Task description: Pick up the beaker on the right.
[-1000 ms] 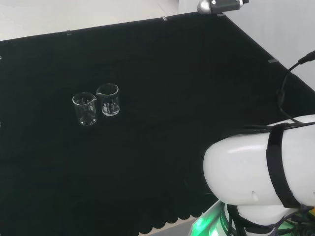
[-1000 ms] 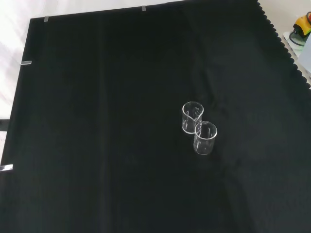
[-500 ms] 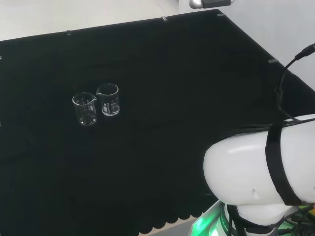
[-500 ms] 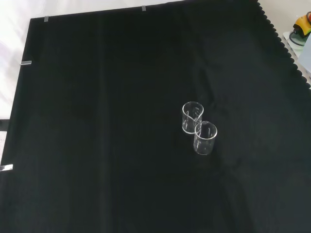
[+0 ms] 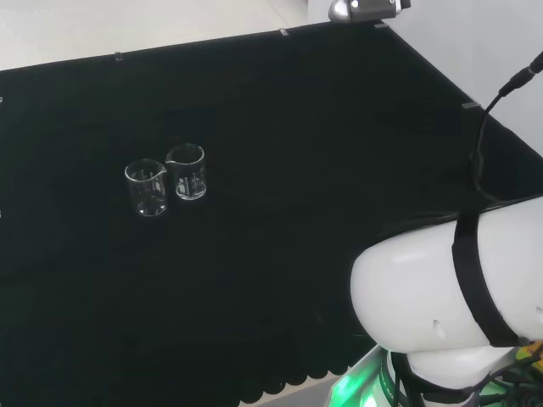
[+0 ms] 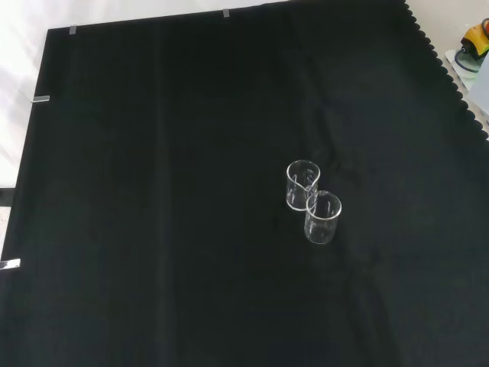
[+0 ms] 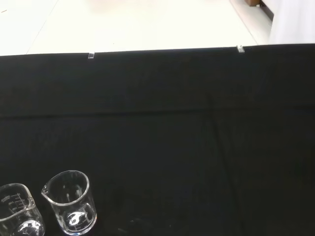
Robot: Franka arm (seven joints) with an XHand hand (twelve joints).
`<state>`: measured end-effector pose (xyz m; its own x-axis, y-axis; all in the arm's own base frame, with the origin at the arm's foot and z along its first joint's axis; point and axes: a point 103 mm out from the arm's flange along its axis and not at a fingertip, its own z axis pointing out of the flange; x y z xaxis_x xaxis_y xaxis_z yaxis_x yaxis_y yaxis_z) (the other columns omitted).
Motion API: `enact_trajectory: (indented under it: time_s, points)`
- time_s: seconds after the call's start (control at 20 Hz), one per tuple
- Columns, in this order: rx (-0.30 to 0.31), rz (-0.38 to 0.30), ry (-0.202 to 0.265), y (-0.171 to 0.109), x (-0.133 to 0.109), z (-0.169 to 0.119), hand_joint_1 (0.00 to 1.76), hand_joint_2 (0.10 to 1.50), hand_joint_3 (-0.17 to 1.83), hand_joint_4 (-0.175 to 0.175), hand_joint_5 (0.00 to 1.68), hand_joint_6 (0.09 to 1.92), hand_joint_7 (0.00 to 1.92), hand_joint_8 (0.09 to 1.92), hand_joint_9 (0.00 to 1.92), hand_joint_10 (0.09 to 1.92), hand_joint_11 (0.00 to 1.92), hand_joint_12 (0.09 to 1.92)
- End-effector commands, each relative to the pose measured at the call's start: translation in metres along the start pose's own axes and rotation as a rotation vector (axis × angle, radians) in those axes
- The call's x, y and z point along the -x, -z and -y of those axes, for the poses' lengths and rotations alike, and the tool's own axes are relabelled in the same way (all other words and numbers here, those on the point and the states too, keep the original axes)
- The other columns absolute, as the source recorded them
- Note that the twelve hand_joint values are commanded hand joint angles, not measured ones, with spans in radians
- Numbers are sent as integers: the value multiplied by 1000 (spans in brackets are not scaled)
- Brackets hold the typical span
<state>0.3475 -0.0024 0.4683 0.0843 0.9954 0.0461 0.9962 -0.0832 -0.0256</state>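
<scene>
Black cloth (image 5: 280, 102) covered the whole bench, and in the head view two clear glass beakers stood upright on it toward the left, side by side and touching or nearly so: the left beaker (image 5: 146, 188), then the right beaker (image 5: 187, 172). Farther right rose the arm's big white link (image 5: 441, 297); whether the hand was released or clenched could not be told.

Two beakers (image 5: 167, 179) (both clear glass)
</scene>
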Motion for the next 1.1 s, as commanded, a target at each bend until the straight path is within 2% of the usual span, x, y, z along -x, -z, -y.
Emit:
enact_trajectory:
  time_s: [0.05, 0.25, 0.5, 0.75, 1.1]
  points:
    - [-11, -42, 11, -22, 4, -17, 202, 1089, 733, -53, 268, 87, 111, 508, 122, 636, 0, 962]
    - [-20, -80, 4, -36, 4, -23, 255, 1042, 761, -54, 258, 87, 110, 510, 121, 643, 0, 961]
    - [-23, -97, -2, -51, 5, -31, 263, 1034, 766, -54, 256, 87, 109, 511, 121, 644, 0, 962]
    - [-8, -131, 14, -71, 15, -52, 271, 1027, 769, -55, 254, 87, 111, 513, 121, 645, 0, 963]
    - [-27, -152, 25, -96, 21, -88, 281, 1019, 773, -55, 255, 87, 117, 518, 121, 647, 0, 962]
